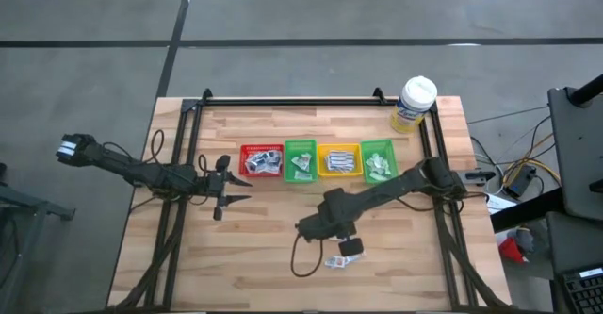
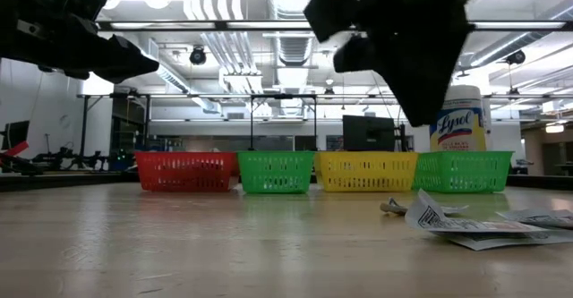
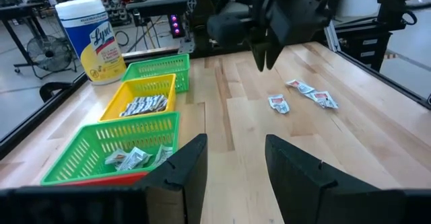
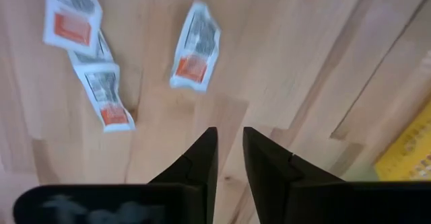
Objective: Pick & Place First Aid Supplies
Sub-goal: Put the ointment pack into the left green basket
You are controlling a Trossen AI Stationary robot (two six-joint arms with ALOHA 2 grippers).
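Fingers of the left gripper (image 1: pixel 229 190) stand apart, holding nothing, above the left side of the wooden tabletop (image 1: pixel 264 248), just left of the red bin (image 1: pixel 261 159). The right gripper's (image 4: pixel 229 150) fingers (image 4: pixel 202 158) are nearly together with a slim gap, empty, hanging over bare wood near the front.

Pale planks make up the tabletop, framed by black rails; around it lies grey floor, and the level view looks into a workshop with ceiling lights and racks. Along the far side, left to right, sit the red bin, a green bin (image 1: pixel 301 158), a yellow bin (image 1: pixel 339 159) and another green bin (image 1: pixel 378 159), then a white-capped wipes tub (image 1: pixel 415 102) at the far right corner.

Loose packets (image 4: pixel 195 46) lie on the wood near the front right, beside the right gripper: small, flat, white, with grey print and an orange patch. That patch shows best from the right wrist; overhead they are pale specks (image 1: pixel 337 260). The left wrist and overhead views show packets inside the bins (image 3: pixel 143 105).
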